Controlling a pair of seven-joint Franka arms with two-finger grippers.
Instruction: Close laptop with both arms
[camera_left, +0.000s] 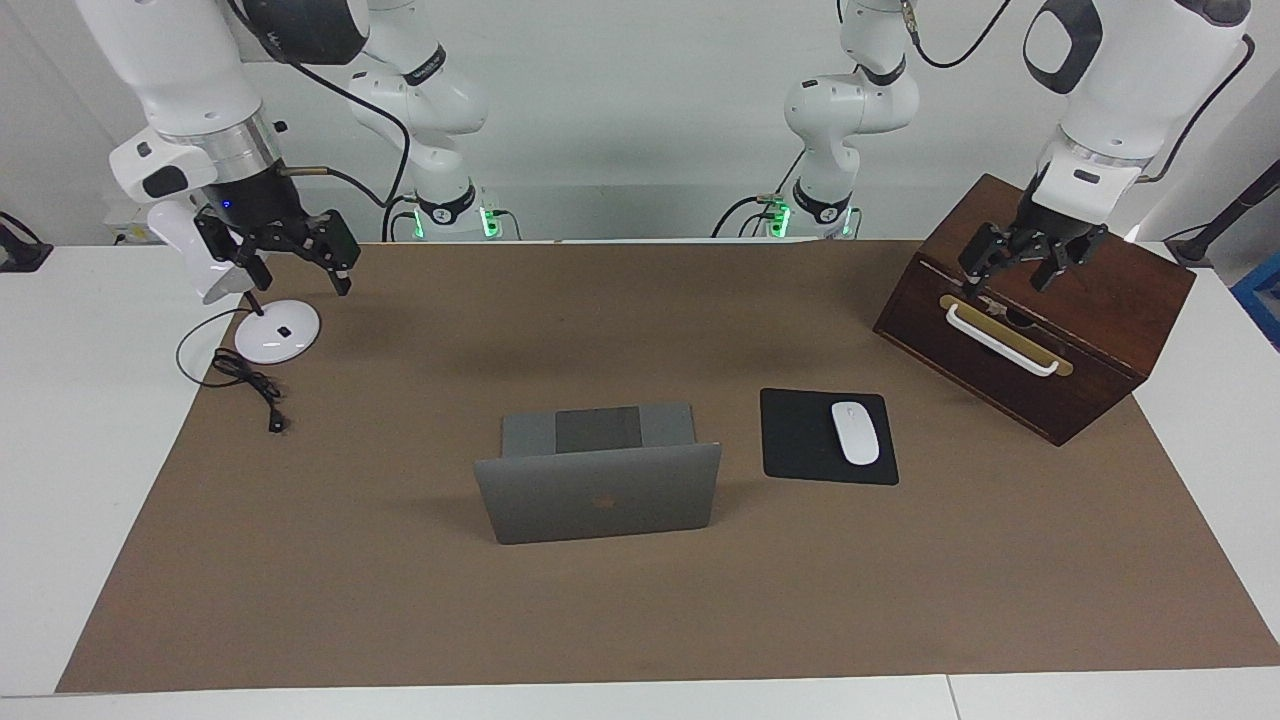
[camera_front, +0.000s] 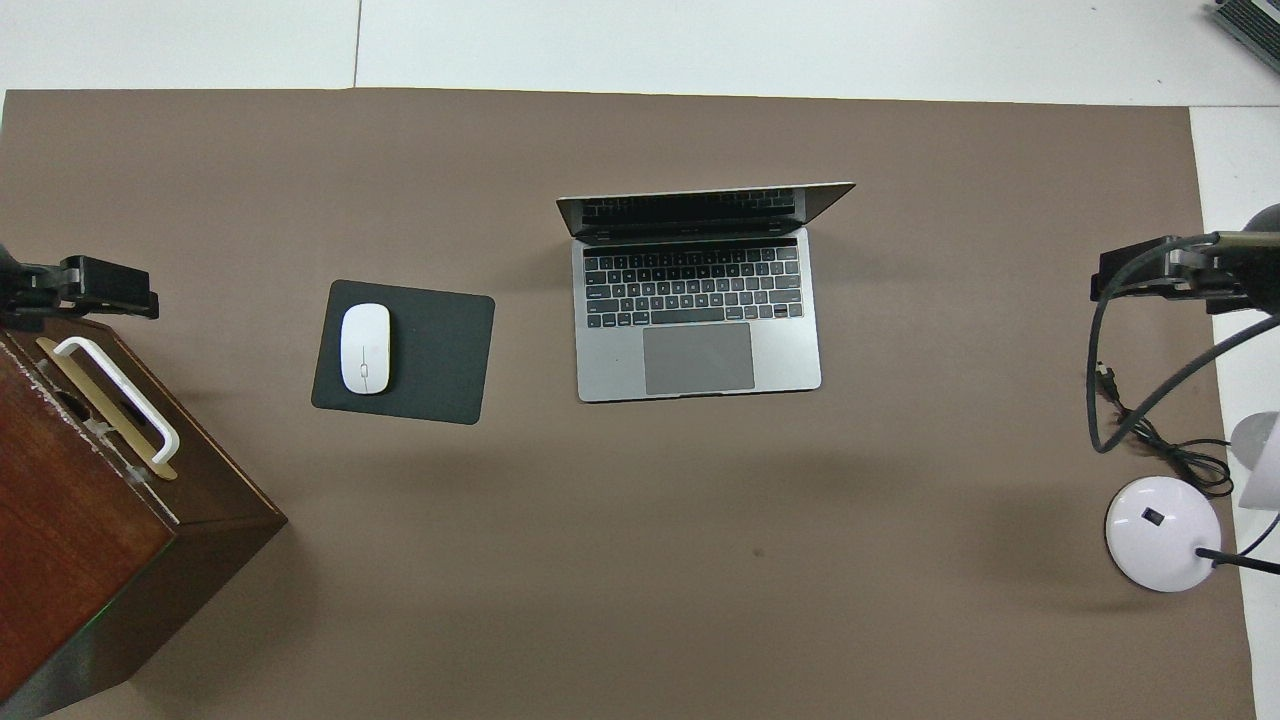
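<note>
The silver-grey laptop (camera_left: 598, 497) stands open in the middle of the brown mat, its lid upright and its keyboard (camera_front: 693, 289) facing the robots. My left gripper (camera_left: 1012, 278) hangs open over the wooden box at the left arm's end of the table, well away from the laptop; in the overhead view the left gripper (camera_front: 88, 288) shows at the frame's edge. My right gripper (camera_left: 296, 272) hangs open off to one side of the white lamp base at the right arm's end, and in the overhead view the right gripper (camera_front: 1142, 276) shows just its tip. Neither gripper holds anything.
A black mouse pad (camera_left: 800, 445) with a white mouse (camera_left: 855, 432) lies beside the laptop toward the left arm's end. A dark wooden box (camera_left: 1090, 330) with a white handle (camera_left: 1000, 340) stands there too. A round white lamp base (camera_left: 278, 332) with a black cable (camera_left: 250, 385) sits at the right arm's end.
</note>
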